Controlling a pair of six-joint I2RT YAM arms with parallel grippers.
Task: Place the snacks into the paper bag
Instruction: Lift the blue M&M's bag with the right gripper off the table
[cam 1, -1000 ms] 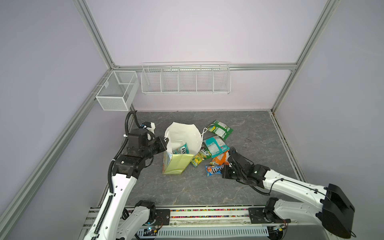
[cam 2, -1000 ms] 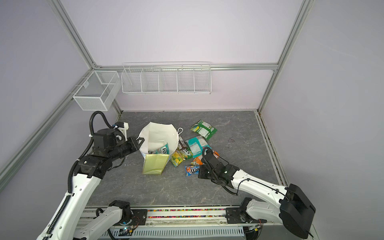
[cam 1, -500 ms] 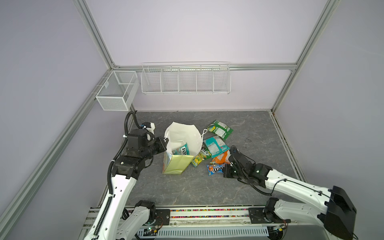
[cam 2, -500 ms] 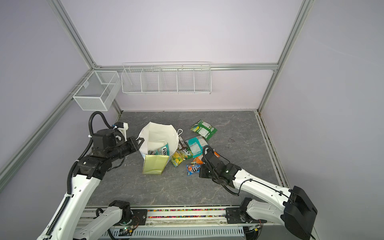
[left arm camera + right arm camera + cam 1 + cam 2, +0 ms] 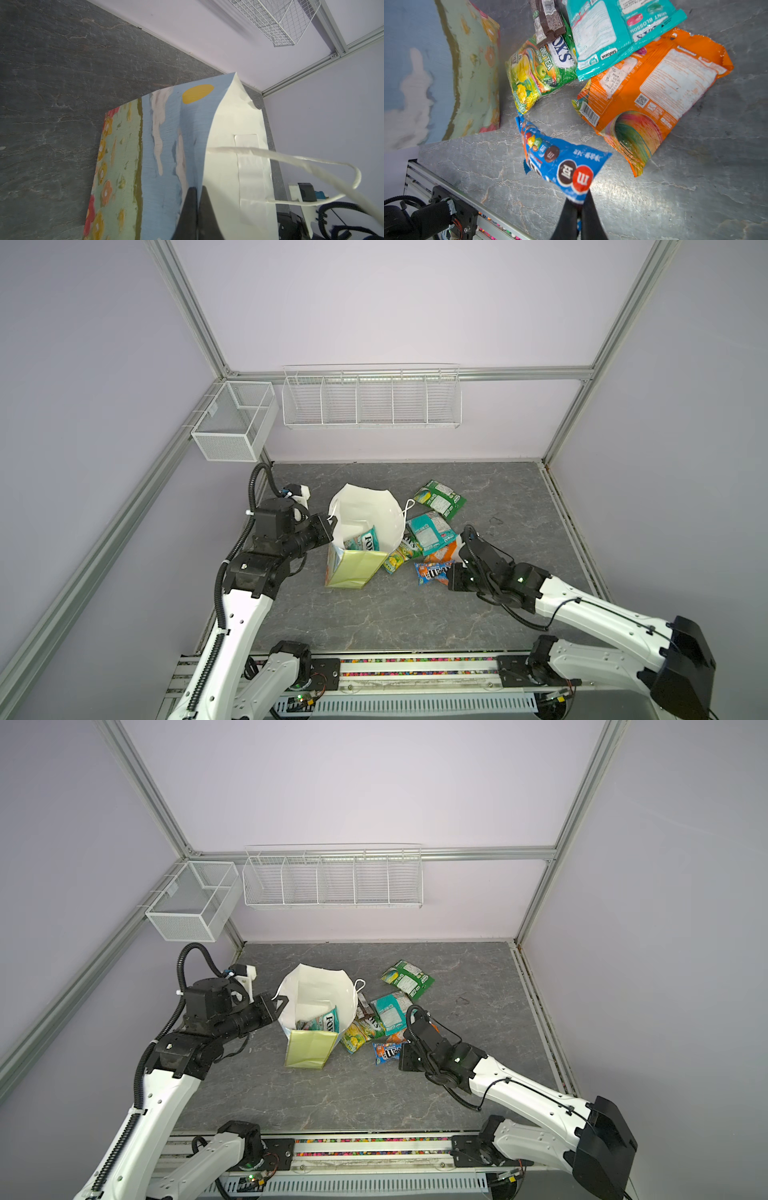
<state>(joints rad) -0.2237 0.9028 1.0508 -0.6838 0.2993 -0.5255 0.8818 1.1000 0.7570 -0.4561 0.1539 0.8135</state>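
The paper bag (image 5: 365, 506) (image 5: 316, 986) stands open left of centre, and a Fox's teal packet (image 5: 365, 540) shows inside it. My left gripper (image 5: 197, 188) (image 5: 330, 526) is shut on the bag's rim, one finger on each side of the paper. My right gripper (image 5: 581, 199) (image 5: 451, 574) is shut on one end of the blue M&M's packet (image 5: 560, 164) (image 5: 434, 571), to the right of the bag. On the table by the bag lie a yellow-green packet (image 5: 537, 70), a dark brown bar (image 5: 548, 20), a teal packet (image 5: 608, 31), an orange packet (image 5: 654, 83) and, farther back, a green packet (image 5: 440, 498).
A long white wire basket (image 5: 370, 398) hangs on the back wall and a smaller one (image 5: 232, 431) on the left wall. The arms' base rail (image 5: 415, 664) runs along the table's front edge. Walls close the table on three sides.
My right gripper has shifted slightly to the right with the M&M's packet in it. The left arm and the bag have not moved.
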